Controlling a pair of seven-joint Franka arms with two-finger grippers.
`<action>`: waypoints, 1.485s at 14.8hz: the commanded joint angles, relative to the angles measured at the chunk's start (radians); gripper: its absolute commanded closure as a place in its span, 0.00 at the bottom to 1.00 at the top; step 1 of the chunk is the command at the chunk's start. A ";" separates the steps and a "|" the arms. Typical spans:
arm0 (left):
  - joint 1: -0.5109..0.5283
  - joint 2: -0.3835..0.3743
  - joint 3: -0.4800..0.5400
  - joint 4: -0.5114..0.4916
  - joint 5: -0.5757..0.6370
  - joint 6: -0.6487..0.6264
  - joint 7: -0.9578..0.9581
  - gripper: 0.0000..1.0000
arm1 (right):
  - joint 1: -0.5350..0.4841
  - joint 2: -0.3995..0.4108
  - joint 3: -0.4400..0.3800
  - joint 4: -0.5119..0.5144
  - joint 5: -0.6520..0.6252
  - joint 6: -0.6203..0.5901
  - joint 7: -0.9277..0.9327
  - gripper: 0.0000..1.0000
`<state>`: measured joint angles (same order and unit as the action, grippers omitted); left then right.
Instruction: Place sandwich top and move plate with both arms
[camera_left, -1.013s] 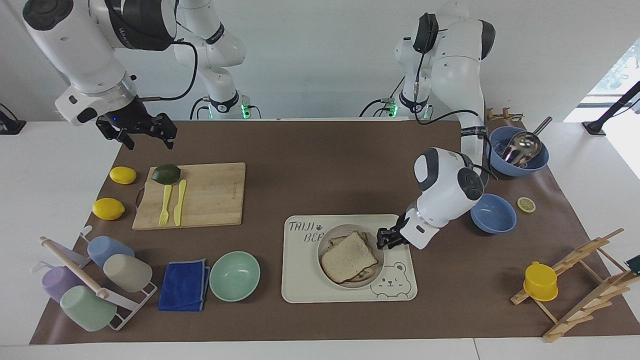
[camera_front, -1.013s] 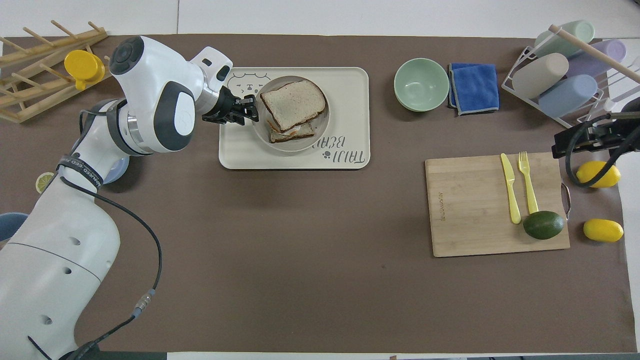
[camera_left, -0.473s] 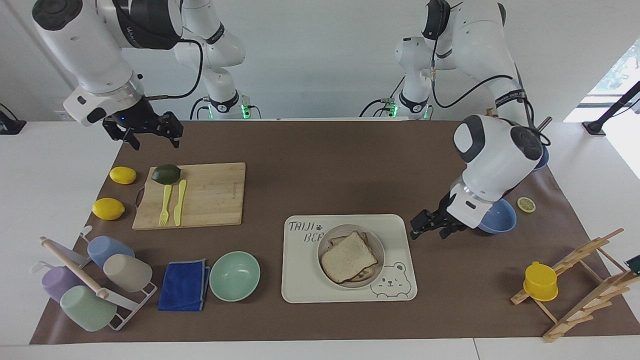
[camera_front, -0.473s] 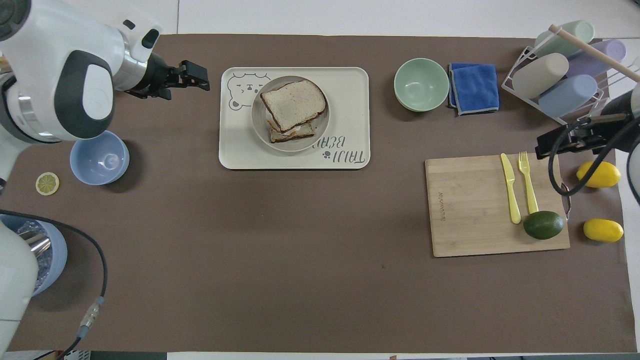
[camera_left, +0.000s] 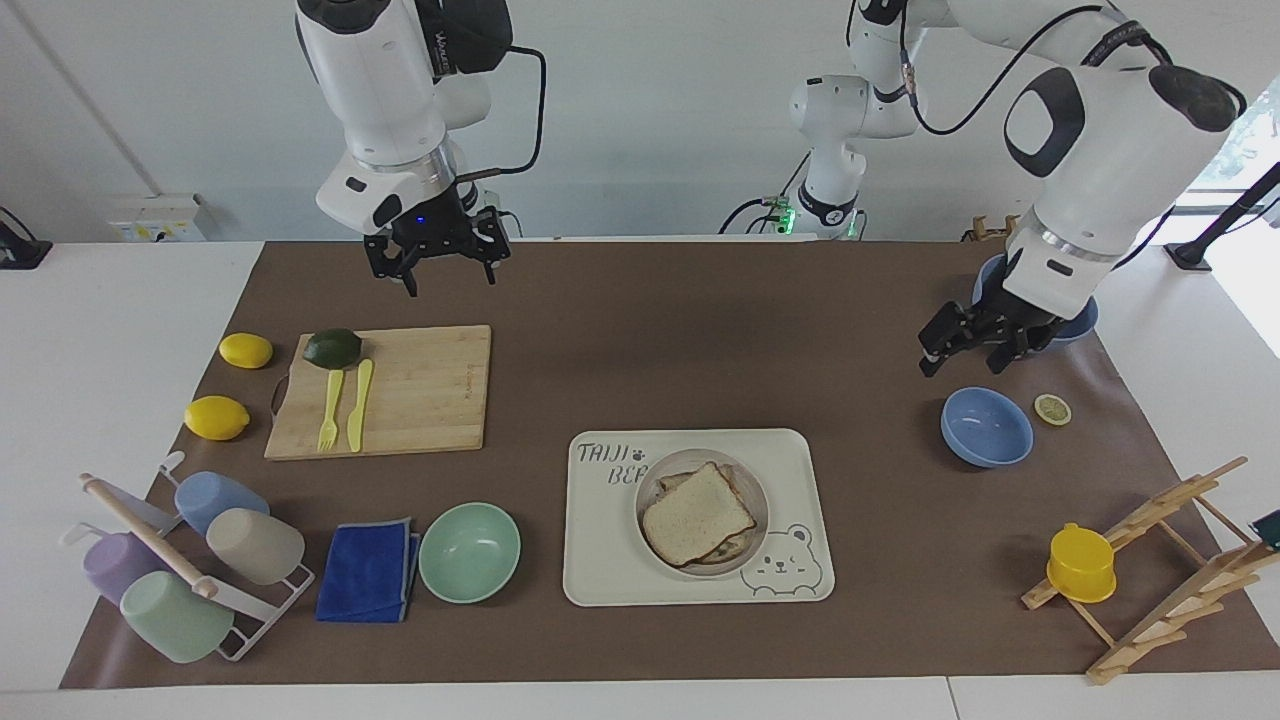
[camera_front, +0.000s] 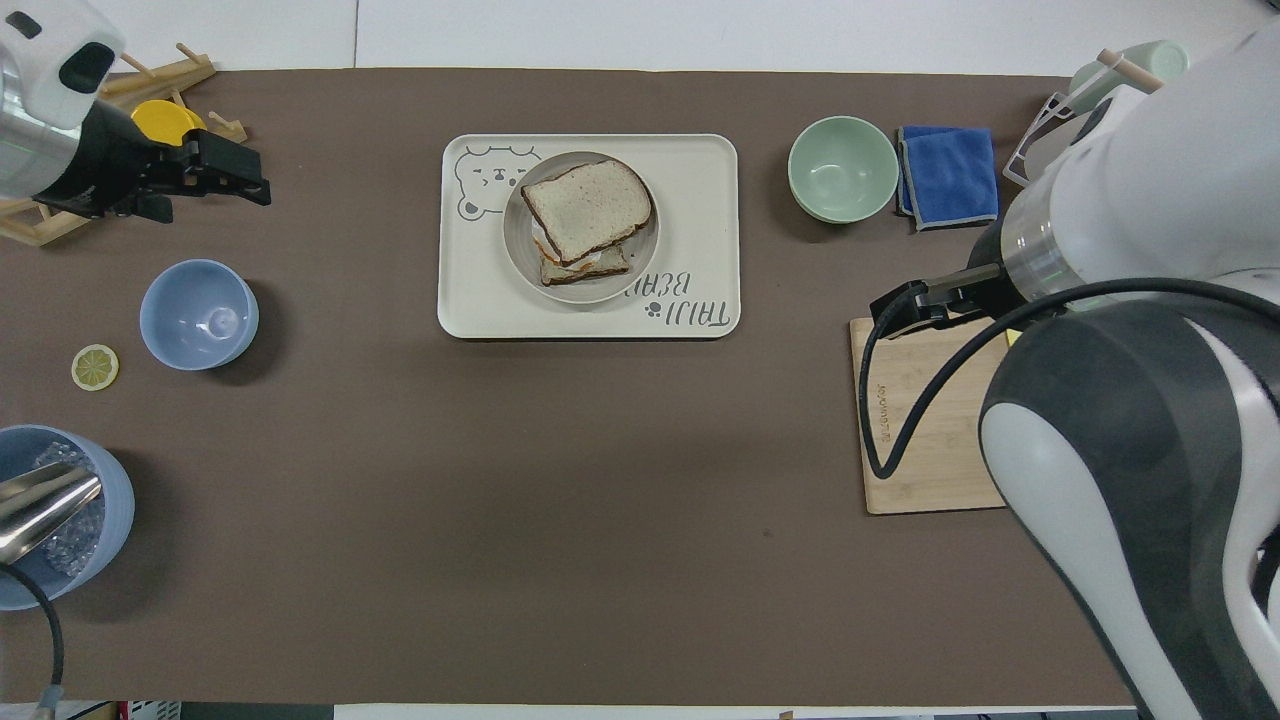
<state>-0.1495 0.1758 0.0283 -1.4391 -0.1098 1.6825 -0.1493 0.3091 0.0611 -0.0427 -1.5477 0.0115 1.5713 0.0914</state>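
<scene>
The sandwich top (camera_left: 697, 512) (camera_front: 585, 208), a plain bread slice, lies on the lower sandwich layers on the round off-white plate (camera_left: 755, 492) (camera_front: 642, 262). The plate sits on the cream bear tray (camera_left: 600, 560) (camera_front: 700, 180). My left gripper (camera_left: 962, 358) (camera_front: 250, 178) is open and empty, raised over the mat above the small blue bowl (camera_left: 986, 428) (camera_front: 198, 315), well apart from the plate. My right gripper (camera_left: 445, 275) (camera_front: 900, 308) is open and empty, raised over the mat at the cutting board's edge nearest the mint bowl.
The cutting board (camera_left: 420, 390) (camera_front: 920, 420) holds an avocado (camera_left: 332, 347), a yellow fork and a knife; two lemons (camera_left: 216, 417) lie beside it. A mint bowl (camera_left: 469, 552) (camera_front: 842, 168), blue cloth (camera_left: 368, 570), cup rack (camera_left: 180, 560), ladle bowl (camera_front: 55, 515), lemon slice (camera_left: 1052, 408) and wooden rack (camera_left: 1160, 560) ring the tray.
My left gripper has pulled away from the plate and risen toward the left arm's end. My right arm has swung in from the table's end to over the cutting board's edge. The sandwich stayed put.
</scene>
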 joint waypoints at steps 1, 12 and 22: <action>0.004 -0.120 -0.002 -0.110 0.033 -0.085 0.010 0.00 | -0.034 -0.009 -0.003 -0.006 -0.045 -0.037 -0.007 0.00; 0.125 -0.239 -0.114 -0.290 0.065 -0.104 0.080 0.00 | -0.188 -0.014 -0.016 -0.002 -0.051 -0.131 -0.007 0.00; 0.100 -0.228 -0.090 -0.245 0.065 -0.162 0.074 0.00 | -0.239 -0.021 -0.011 -0.005 -0.048 -0.132 -0.013 0.00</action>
<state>-0.0417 -0.0611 -0.0674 -1.7072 -0.0638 1.5451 -0.0859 0.0807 0.0521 -0.0645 -1.5466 -0.0462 1.4465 0.0888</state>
